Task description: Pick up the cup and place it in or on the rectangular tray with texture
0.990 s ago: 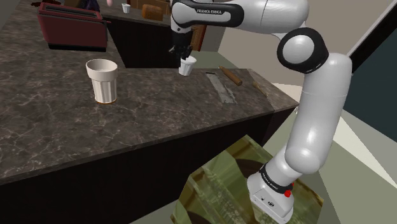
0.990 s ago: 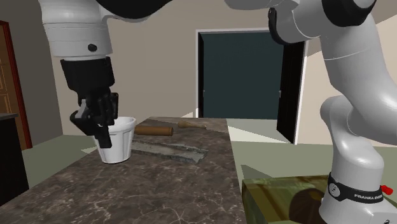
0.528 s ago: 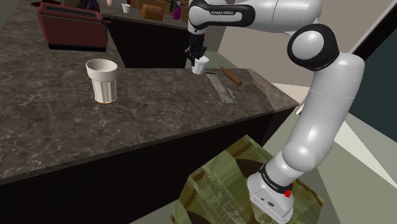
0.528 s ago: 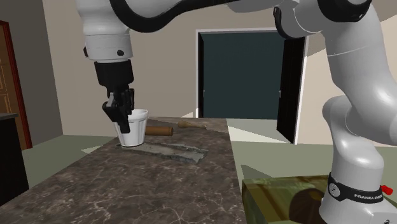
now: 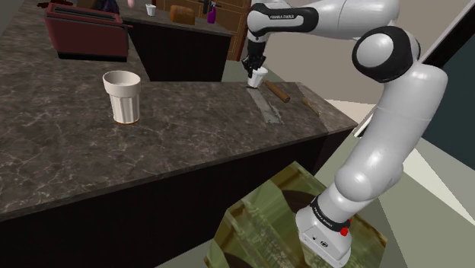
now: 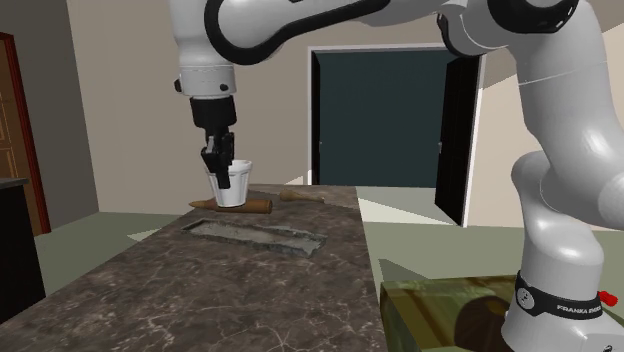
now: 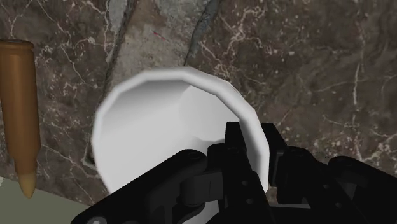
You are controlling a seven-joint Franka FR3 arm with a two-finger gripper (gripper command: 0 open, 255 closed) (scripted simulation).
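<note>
Gripper (image 6: 214,163) clasping white cup (image 6: 237,186) by rim, over grey tray (image 6: 272,236)

The arm (image 5: 378,156) reaches far out, its gripper (image 6: 216,168) pointing down and clamped on the cup (image 6: 240,186).

White arm (image 5: 380,145) w/ dark joints, "FRANKA EMIKA" lettering, red btn.

Smooth white cup (image 7: 159,127), marble-veined counter (image 5: 190,129), tray (image 6: 258,234) perhaps rough grey stone.
</note>
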